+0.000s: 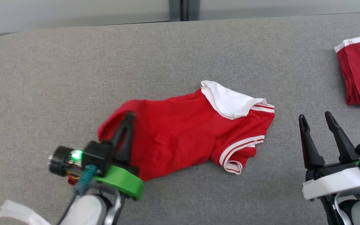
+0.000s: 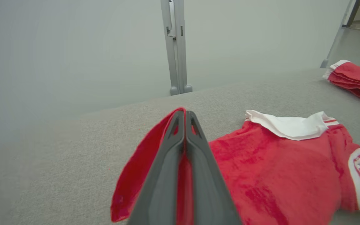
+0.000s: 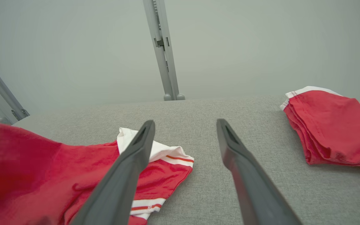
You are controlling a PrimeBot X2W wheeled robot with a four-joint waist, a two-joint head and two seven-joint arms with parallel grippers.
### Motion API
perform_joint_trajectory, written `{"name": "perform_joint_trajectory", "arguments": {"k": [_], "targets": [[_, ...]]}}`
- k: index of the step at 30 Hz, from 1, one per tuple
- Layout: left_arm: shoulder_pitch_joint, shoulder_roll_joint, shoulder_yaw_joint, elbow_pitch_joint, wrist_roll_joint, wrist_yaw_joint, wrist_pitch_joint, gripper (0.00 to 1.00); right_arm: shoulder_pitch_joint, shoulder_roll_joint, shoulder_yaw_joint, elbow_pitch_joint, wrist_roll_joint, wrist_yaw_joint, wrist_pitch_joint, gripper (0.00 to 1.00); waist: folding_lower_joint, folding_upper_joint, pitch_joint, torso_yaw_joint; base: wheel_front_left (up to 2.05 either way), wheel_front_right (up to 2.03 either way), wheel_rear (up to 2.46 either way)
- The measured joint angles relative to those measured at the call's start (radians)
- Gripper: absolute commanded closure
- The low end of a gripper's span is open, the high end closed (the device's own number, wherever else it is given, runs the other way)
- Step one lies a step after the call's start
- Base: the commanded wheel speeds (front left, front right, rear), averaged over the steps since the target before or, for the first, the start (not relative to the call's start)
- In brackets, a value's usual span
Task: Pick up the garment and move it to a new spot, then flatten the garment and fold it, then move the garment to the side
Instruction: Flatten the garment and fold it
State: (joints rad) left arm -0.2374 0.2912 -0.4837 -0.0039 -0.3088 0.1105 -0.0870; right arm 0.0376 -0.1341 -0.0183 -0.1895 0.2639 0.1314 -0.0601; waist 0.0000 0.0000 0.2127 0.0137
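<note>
Left wrist view: our left pincer [image 2: 185,114] clamps an edge of the red shirt [image 2: 261,162] lying to its right. Head view adds our right pincer [image 1: 315,116], spread, seemingly touching nothing.

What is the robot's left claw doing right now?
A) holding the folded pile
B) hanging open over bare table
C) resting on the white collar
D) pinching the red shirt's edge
D: the left gripper is shut on a raised fold of the red shirt.

Rumpled red garment [image 1: 180,131], white-trimmed
</note>
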Motion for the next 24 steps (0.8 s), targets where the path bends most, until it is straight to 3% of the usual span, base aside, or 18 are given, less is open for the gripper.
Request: {"name": "perform_joint_trajectory", "arguments": {"k": [8,14,16,24], "targets": [[0.019,-0.084,-0.236,0.084,-0.01,-0.15,0.12,1.0,-0.003,-0.001,0.005,0.006,0.007,0.0,0.007,0.0,0.0,0.0,0.002,0.0,0.0,0.0,0.0],[0.039,-0.098,-0.295,0.223,-0.047,-0.191,0.15,1.0,-0.006,-0.002,0.003,0.006,0.007,0.0,0.007,0.0,0.0,0.0,0.001,0.0,0.0,0.0,0.0],[0.037,-0.111,-0.286,0.233,-0.05,-0.19,0.103,0.0,-0.006,-0.002,0.002,0.006,0.007,0.0,0.007,0.0,0.0,0.0,0.0,0.003,0.0,0.0,0.0],[0.016,-0.117,-0.194,0.131,-0.045,-0.134,-0.091,0.0,-0.001,-0.003,-0.009,-0.009,-0.002,0.0,0.01,0.0,0.0,0.0,-0.013,0.018,0.0,0.0,0.0]]}}
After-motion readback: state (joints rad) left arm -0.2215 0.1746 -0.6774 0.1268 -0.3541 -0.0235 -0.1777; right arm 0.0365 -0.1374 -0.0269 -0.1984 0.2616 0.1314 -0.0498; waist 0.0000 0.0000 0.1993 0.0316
